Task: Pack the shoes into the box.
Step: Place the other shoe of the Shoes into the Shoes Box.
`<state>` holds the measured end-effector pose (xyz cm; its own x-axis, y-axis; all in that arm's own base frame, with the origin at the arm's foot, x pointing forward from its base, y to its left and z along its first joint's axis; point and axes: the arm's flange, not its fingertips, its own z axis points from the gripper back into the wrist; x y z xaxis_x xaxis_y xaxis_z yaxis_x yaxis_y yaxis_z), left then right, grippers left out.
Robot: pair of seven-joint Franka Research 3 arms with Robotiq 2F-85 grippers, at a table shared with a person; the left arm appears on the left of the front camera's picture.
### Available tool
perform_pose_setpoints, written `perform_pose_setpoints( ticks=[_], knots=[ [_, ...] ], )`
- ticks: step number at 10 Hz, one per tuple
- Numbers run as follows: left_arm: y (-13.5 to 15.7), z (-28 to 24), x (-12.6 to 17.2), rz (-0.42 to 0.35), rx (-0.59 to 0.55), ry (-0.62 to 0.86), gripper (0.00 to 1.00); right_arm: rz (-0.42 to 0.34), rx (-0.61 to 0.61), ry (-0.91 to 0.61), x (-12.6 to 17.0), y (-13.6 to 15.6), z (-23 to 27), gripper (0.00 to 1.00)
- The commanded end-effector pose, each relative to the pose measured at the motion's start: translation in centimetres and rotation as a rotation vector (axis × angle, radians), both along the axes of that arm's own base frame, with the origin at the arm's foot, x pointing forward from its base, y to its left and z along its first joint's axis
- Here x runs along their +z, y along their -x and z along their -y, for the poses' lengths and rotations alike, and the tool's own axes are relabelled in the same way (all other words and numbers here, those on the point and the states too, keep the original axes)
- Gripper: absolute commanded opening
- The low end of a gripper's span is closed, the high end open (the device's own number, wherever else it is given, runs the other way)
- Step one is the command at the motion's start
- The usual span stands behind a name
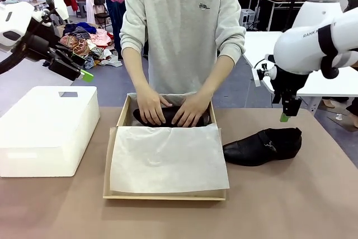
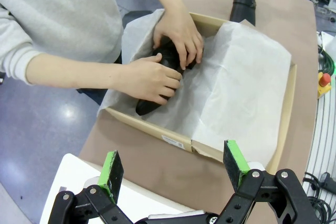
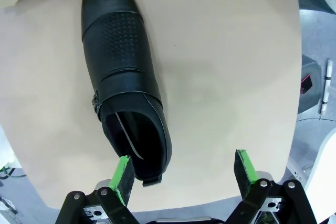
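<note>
Packing midway. First shoe point(image 1: 168, 117) at far end of box point(image 1: 168, 196), under person's hands point(image 1: 150, 106), nested in crinkled white tissue paper point(image 1: 168, 160). Second shoe point(image 1: 263, 146) on table point(image 1: 291, 205), just right of box: glossy black leather, pointed toe, perforated vamp, side strap. Right gripper point(image 3: 182, 157) spread wide above its heel end, empty. Left gripper point(image 2: 171, 153) spread too, well off to the side. Next, likely: descend, pinch heel collar, lift over tan cardboard wall.
</note>
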<state>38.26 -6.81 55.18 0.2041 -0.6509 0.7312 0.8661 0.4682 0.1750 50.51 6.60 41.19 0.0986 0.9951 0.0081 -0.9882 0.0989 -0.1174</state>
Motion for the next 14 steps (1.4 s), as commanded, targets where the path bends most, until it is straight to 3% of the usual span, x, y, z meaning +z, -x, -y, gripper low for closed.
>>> perform_pose_setpoints(
  ticks=[1,9,14],
  knots=[
    [-0.2,-0.2,0.0,0.007,-0.018,0.010,1.00,0.010,0.018,-0.019,-1.0,0.7,0.9,1.00],
    [-0.2,-0.2,0.0,0.007,-0.018,0.010,1.00,-0.019,-0.003,0.000,-1.5,0.7,0.1,1.00],
    [-0.2,-0.2,0.0,0.007,-0.018,0.010,1.00,0.007,0.080,0.010,-4.6,-0.4,1.8,1.00]
  ],
)
